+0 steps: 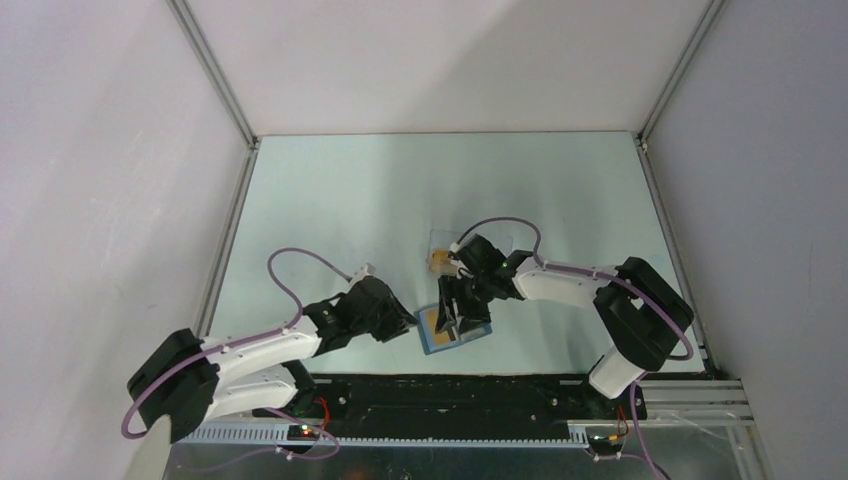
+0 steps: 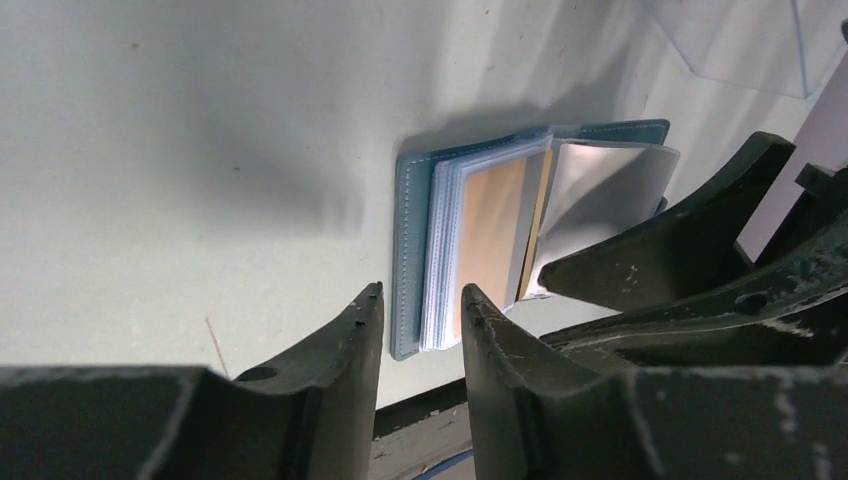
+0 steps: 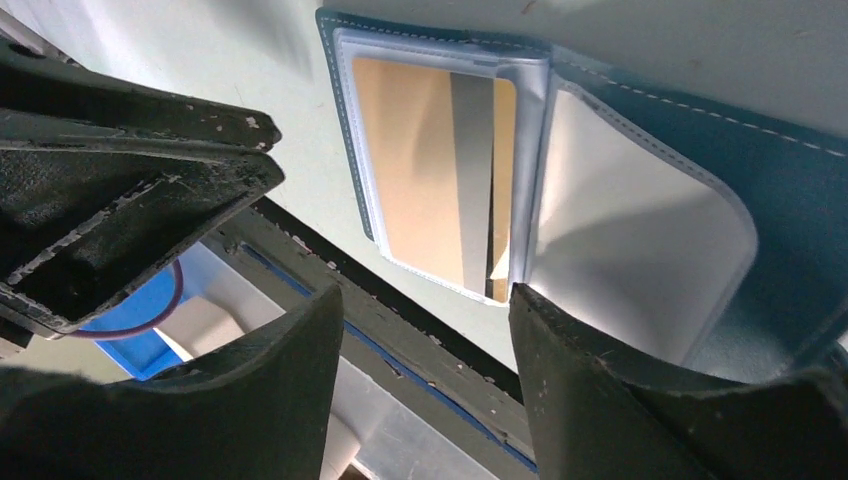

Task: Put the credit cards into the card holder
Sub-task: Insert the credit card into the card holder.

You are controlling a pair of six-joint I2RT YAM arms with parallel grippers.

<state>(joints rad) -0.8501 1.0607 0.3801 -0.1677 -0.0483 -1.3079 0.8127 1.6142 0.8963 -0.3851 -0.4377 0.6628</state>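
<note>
Right pincer (image 3: pixel 425 292): jaws well apart, clamped on nothing. One finger (image 3: pixel 600 390) has its tip at the fold of the card holder (image 3: pixel 780 190), against the loose pale page (image 3: pixel 640 240). The other finger hangs off the holder's near edge, short of the black strip (image 3: pixel 400 310) along the front of the worktop (image 1: pixel 350 190).

Left pincer (image 2: pixel 422 312): jaws apart too, with a narrower gap and nothing gripped. The holder's stitched outer edge lines up with that gap; I can't tell if it touches.

The holder lies open and flat at the worktop's front edge, between your two pincers. The orange-gold credit card (image 3: pixel 410 170) sits under a clear sleeve (image 3: pixel 345 140) on the half nearer the left pincer, stripe toward the fold. I can't tell if it's fully seated.

Room: tight at the holder, with the pincers just beside each other and the front edge right there. There's open worktop behind and to both sides.

View differences:
- The left wrist shows the sleeve stack edge-on, several leaves; the right wrist shows only the top one.
- The left wrist also catches a clear plastic box (image 2: pixel 740 40) beyond the holder.
- Only the top view shows a small orange item (image 1: pixel 437 262) behind the right pincer. It's too small to name.
</note>
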